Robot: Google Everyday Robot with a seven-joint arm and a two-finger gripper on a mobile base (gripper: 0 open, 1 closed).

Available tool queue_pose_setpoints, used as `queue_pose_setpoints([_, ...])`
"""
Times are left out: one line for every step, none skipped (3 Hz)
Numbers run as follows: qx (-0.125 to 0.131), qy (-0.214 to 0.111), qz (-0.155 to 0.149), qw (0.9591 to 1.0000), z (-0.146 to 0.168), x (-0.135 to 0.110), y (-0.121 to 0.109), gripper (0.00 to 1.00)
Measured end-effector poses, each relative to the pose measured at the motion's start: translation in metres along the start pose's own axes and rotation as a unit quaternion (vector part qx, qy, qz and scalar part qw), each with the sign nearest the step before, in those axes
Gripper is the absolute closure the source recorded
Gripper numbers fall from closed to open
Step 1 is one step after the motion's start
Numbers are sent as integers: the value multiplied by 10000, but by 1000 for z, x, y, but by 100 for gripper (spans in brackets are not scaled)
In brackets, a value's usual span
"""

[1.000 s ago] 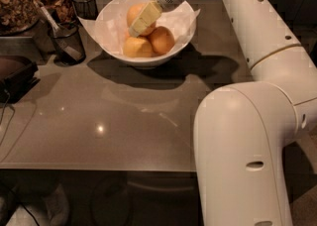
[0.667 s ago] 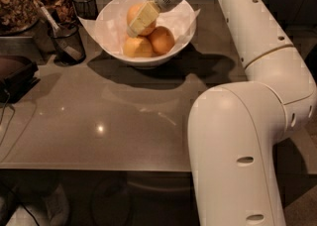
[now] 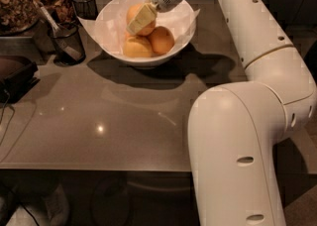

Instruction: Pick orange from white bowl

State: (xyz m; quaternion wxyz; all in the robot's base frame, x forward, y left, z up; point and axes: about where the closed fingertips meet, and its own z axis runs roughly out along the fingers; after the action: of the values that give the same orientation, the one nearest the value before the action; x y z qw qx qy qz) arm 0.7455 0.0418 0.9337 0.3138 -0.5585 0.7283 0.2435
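The white bowl (image 3: 149, 60) with a white paper lining stands at the back of the grey table. It holds three fruits. The orange (image 3: 132, 13), light orange-yellow, lies on top at the back left. A deeper reddish-orange fruit (image 3: 162, 40) is at the right and a smaller yellower one (image 3: 136, 48) is at the front. My gripper (image 3: 140, 18) reaches down into the bowl from the upper right. Its pale tip lies against the orange's right side and covers part of it.
Two black wire-mesh cups (image 3: 67, 41) (image 3: 85, 6) stand left of the bowl, one with utensils. A container of dark snacks (image 3: 17, 4) and a dark object (image 3: 15, 74) sit at the far left. My white arm (image 3: 247, 121) fills the right side.
The gripper has stayed on the orange, shifted only slightly left. The arm's big lower link has also moved a little left. The fruits have not moved.
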Motion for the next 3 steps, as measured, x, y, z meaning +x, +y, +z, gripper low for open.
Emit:
queue_pose_setpoints([1,0,0,10000,0,0,0,65])
queue_pose_setpoints([133,-49,-53,9999,-8,-5,2,88])
queue_pose_setpoints([481,-181,-204,9985,-32,-20,15,100])
